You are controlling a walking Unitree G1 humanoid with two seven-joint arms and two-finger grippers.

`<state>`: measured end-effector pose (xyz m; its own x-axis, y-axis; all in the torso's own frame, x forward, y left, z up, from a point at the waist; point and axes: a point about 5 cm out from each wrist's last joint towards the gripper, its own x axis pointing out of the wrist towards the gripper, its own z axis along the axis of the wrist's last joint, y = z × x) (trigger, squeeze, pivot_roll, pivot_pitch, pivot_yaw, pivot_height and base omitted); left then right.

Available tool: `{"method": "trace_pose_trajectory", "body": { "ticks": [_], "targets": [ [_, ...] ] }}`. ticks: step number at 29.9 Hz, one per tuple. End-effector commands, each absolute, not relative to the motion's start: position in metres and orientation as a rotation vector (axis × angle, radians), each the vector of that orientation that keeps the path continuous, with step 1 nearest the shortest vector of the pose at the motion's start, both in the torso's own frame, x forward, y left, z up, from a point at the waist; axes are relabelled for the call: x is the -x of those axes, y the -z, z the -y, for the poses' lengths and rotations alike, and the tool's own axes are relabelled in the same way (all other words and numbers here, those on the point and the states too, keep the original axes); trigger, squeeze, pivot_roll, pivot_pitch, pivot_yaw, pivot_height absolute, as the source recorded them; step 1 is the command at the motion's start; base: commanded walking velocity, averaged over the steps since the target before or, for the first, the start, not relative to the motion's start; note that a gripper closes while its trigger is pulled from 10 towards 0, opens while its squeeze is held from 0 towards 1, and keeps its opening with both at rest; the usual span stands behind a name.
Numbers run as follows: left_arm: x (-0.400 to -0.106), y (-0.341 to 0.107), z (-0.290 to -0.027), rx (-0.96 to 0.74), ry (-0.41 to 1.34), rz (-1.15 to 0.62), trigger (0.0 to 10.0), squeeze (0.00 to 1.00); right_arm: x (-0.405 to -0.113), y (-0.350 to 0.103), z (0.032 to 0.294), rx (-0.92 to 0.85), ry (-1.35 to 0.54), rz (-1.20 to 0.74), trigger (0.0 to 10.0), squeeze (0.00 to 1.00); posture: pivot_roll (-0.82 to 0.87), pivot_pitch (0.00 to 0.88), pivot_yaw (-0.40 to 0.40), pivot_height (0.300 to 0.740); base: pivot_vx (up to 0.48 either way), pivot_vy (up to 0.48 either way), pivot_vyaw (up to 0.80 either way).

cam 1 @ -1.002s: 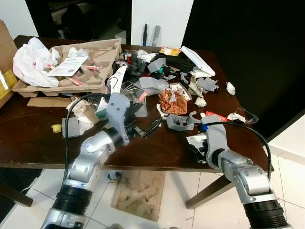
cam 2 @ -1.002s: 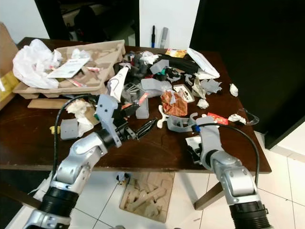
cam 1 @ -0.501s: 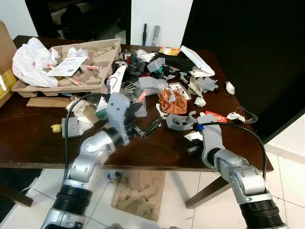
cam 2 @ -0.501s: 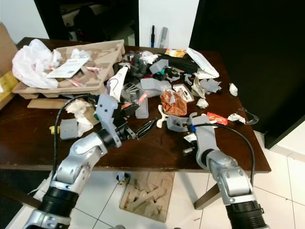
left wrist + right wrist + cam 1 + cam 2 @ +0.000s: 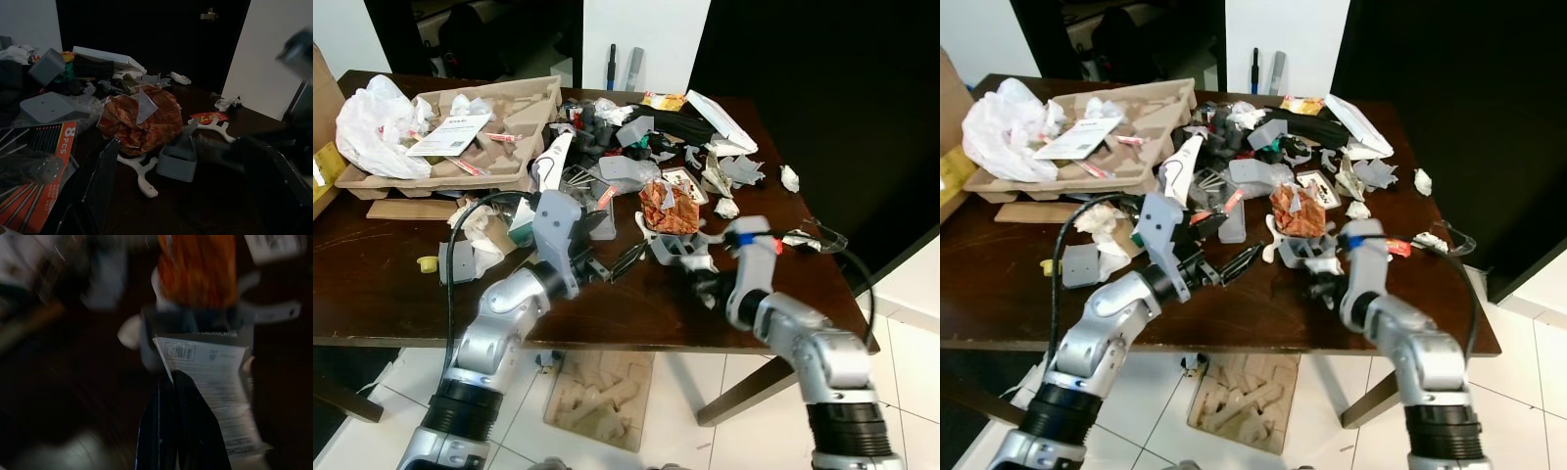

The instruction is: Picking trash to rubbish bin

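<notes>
On your far left, a white plastic bag [image 5: 374,122] lies in the corner of a brown moulded-pulp tray [image 5: 509,132] on the dark wooden table [image 5: 382,299], with a white printed card [image 5: 450,135] resting in the tray beside it. Just in front of the tray you see crumpled paper [image 5: 481,230] and a small grey block [image 5: 458,262] near the table's front edge. Your left tool [image 5: 628,259] hangs over the table's middle, its two black fingers [image 5: 100,183] spread apart and empty, pointing toward the crumpled orange wrapper [image 5: 668,207]. In the left wrist view that wrapper sits just behind a white bracket [image 5: 142,174] and a small grey plastic part [image 5: 177,161], with an orange "8 pcs" pack [image 5: 44,147] close by the tool. Behind the wrapper, a heap of grey plastic pieces and black scraps [image 5: 631,137] runs to a flat white box [image 5: 718,110] at the back. Your right tool [image 5: 705,286] is just right of the wrapper, low over the table, its fingers [image 5: 171,431] pinched together on a white printed paper slip [image 5: 215,382]; the right wrist view is blurred. Farther right, small white paper wads [image 5: 788,179] lie near the table's edge
</notes>
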<state>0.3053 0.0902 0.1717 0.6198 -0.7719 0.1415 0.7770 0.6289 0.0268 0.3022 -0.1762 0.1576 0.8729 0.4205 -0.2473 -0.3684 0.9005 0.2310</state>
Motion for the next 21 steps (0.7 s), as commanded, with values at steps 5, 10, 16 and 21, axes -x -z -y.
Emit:
{"method": "trace_pose_trajectory", "body": {
  "ticks": [5, 10, 16, 21],
  "targets": [
    [-0.304, -0.171, -0.082, 0.04, 0.93, 0.143, 10.0, 0.0, -0.297, -0.188, 0.208, -0.246, -0.455, -0.119, 0.0, 0.0, -0.01, 0.132, -0.027, 0.74, 0.0, 0.0, 0.0],
    [-0.302, -0.171, -0.08, 0.044, 0.955, 0.139, 10.0, 0.0, -0.284, -0.218, 0.24, -0.301, -0.489, 0.069, 0.0, 0.0, -0.01, 0.132, -0.027, 0.74, 0.0, 0.0, 0.0],
    [-0.301, -0.171, -0.079, 0.045, 0.965, 0.139, 10.0, 0.0, -0.284, -0.233, 0.254, -0.328, -0.433, 0.188, 0.0, 0.0, 0.0, 0.129, -0.015, 0.74, 0.0, 0.0, 0.0],
    [-0.302, -0.171, -0.079, 0.036, 0.968, 0.139, 10.0, 0.0, -0.289, -0.244, 0.259, -0.423, -0.369, 0.295, 0.0, 0.0, 0.0, 0.127, -0.011, 0.74, 0.0, 0.0, 0.0]
  ]
}}
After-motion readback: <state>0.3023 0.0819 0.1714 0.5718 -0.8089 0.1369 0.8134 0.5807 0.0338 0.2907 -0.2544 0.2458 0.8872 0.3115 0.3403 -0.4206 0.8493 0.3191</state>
